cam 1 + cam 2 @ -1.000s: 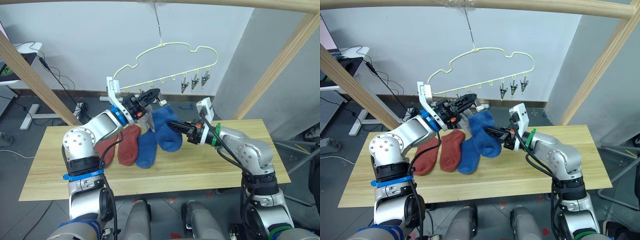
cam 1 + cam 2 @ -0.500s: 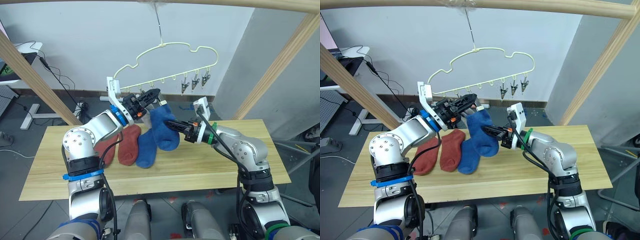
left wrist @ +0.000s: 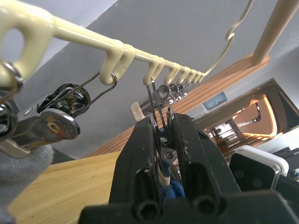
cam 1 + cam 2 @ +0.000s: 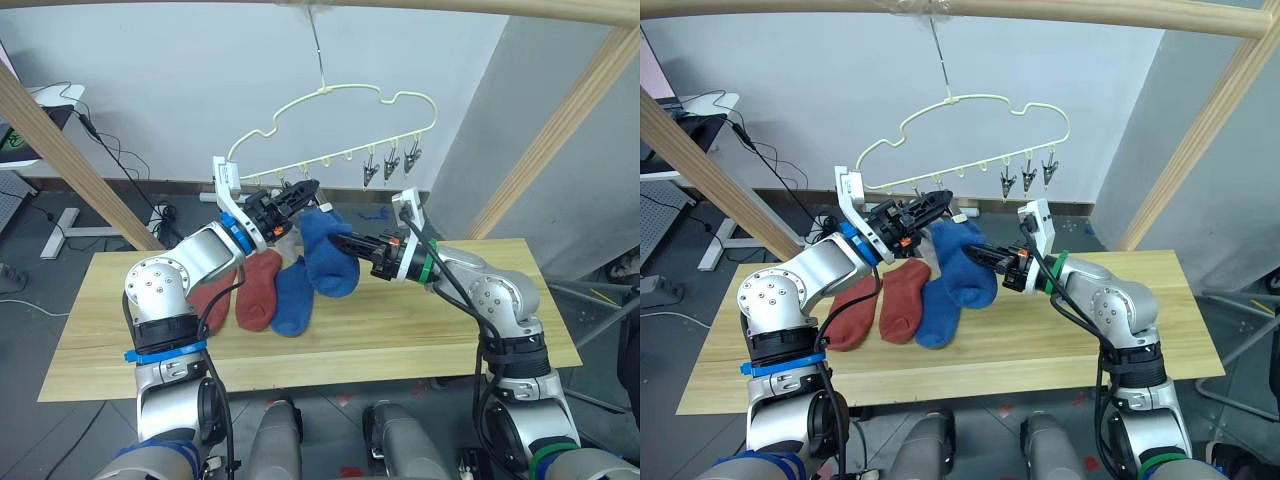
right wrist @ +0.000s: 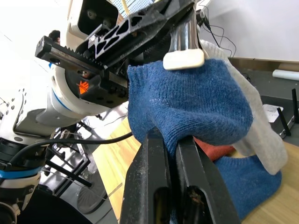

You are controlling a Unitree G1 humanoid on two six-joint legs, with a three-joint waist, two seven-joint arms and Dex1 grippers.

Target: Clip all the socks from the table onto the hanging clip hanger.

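Under the clip hanger, right gripper pinches blue sock.

Head cameras look forward and down from above, taking in the whole worktop, both arms and the clip hanger against the far wall. The two eyes share that scene, slightly offset sideways. The left wrist camera sits tight behind its jaws, angled up at the hanger's clips. The right wrist camera is just as close, facing the blue sock and the other arm.
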